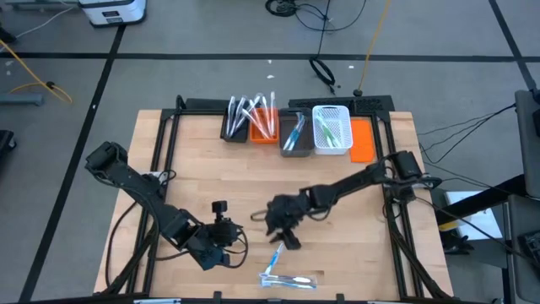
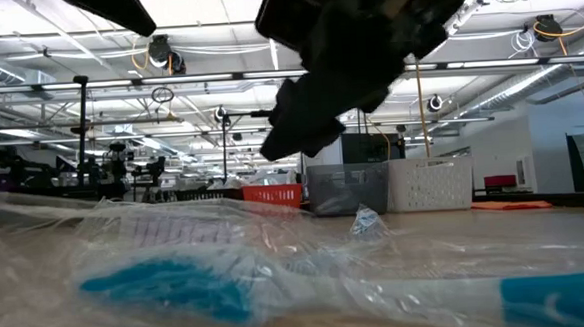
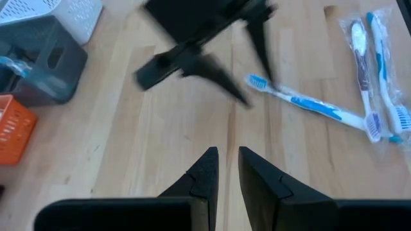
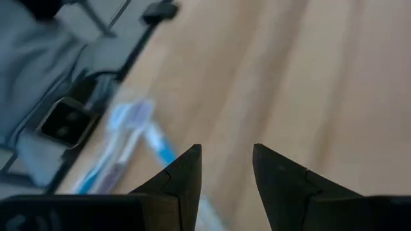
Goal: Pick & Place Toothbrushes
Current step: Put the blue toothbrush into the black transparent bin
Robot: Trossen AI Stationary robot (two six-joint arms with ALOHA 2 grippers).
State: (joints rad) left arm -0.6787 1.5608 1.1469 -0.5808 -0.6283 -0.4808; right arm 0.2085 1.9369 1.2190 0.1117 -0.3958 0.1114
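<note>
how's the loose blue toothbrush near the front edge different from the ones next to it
The loose blue toothbrush lies bare on the wood, angled away; the other toothbrushes lie bundled in clear wrapping. The loose one is just ahead of the right gripper, while the wrapped ones sit closer to the table's front edge. All have blue and white handles, except one wrapped one that is dark purple and white, and lie flat on the table, outside the bins.
</note>
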